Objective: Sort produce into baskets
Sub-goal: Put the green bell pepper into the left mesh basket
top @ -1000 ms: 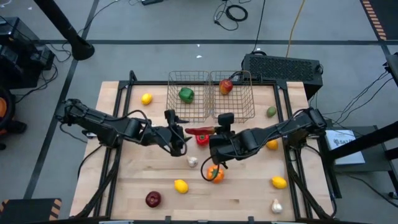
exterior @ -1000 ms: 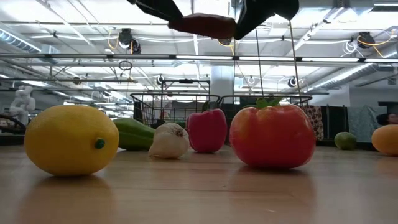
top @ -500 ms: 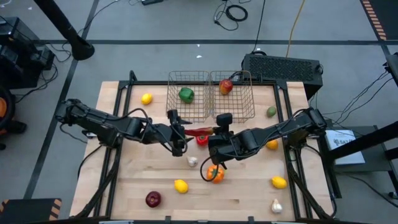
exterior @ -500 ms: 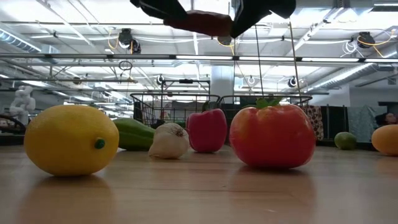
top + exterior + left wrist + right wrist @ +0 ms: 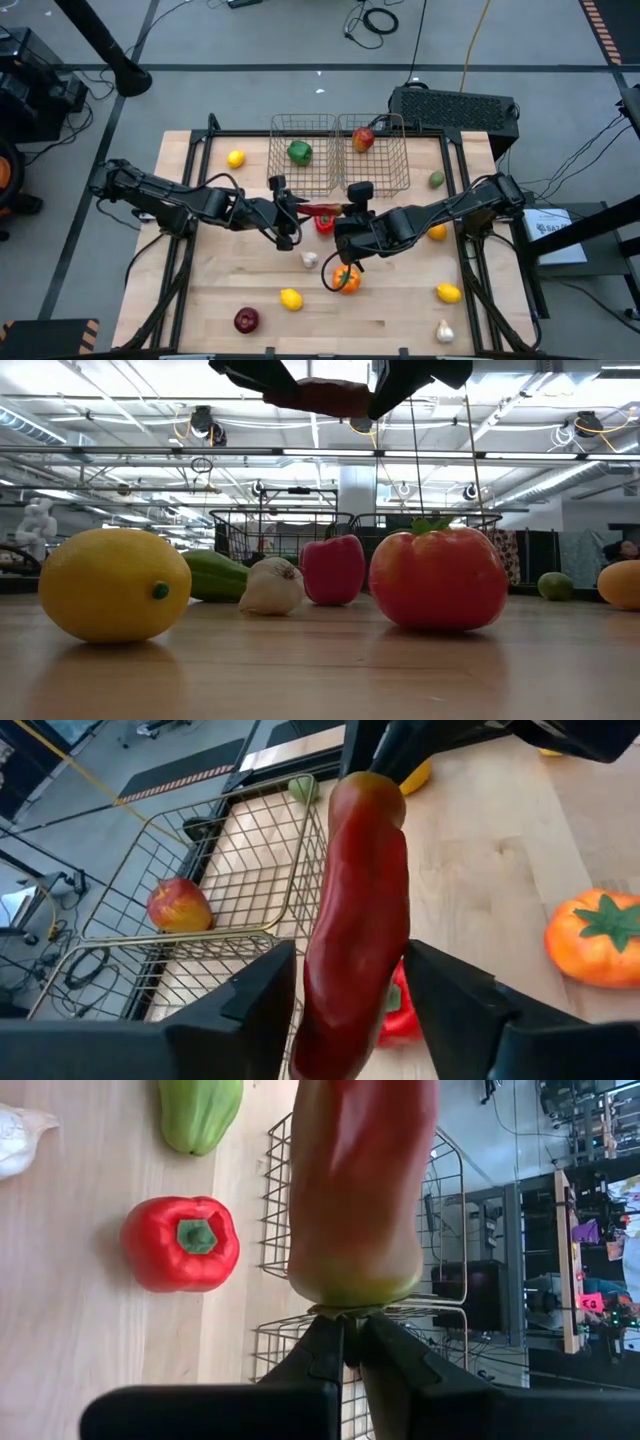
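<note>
Fingers of the right gripper (image 5: pixel 347 210) pinched the chilli (image 5: pixel 358 910) stem mid-frame; left gripper (image 5: pixel 290 213) fingers flanked it, contact unclear. Handover underway; next, left must clamp.

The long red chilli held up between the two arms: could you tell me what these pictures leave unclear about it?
- Low view: the long red chilli sits at the top edge, both ends hidden behind dark gripper parts.
- Left wrist view: its near end is cut off by the frame; whether the left gripper touches it cannot be told.
- Right wrist view: its far end is cut off; the right gripper pinches its stem.
- High view: the grips are too small to make out.
</note>
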